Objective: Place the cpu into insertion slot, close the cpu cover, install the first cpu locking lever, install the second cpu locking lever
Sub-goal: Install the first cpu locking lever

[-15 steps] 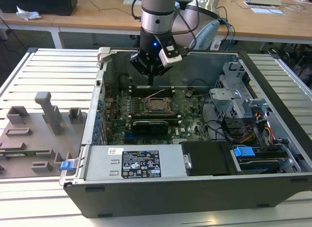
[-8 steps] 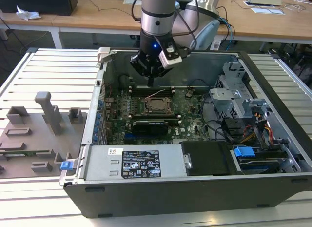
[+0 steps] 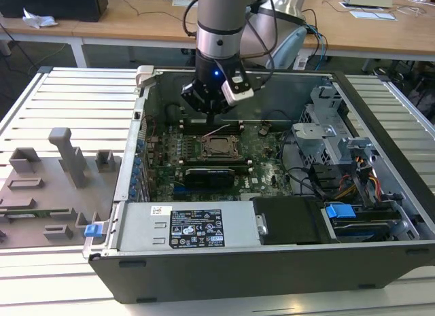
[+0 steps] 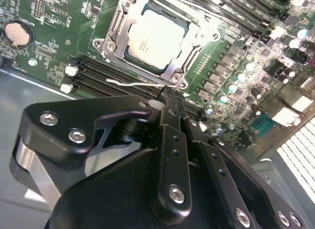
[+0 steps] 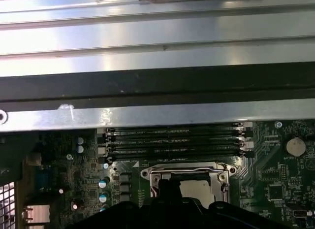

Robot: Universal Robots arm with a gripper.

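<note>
The cpu (image 4: pixel 156 36), a pale silver square, lies in the insertion slot (image 3: pixel 219 147) on the green motherboard. The cpu cover (image 4: pixel 179 66), a silvery frame, lies flat over it, and the chip shows through its window. A thin wire locking lever (image 4: pixel 130 83) stands raised at an angle from the socket's corner, over the memory slots. My gripper (image 4: pixel 169 97) is shut, its tips right at the end of that lever; whether they touch it I cannot tell. In the exterior view the gripper (image 3: pixel 212 117) hangs just behind the socket. The first wrist view shows the cpu (image 5: pixel 199 188) under the cover (image 5: pixel 187 169).
Black memory slots (image 5: pixel 172 140) flank the socket, and a long black card (image 3: pixel 214 173) lies in front of it. A drive cage (image 3: pixel 326 126), cables and the power supply (image 3: pixel 183 227) crowd the case. A grey fixture plate (image 3: pixel 54 180) sits on the exterior view's left.
</note>
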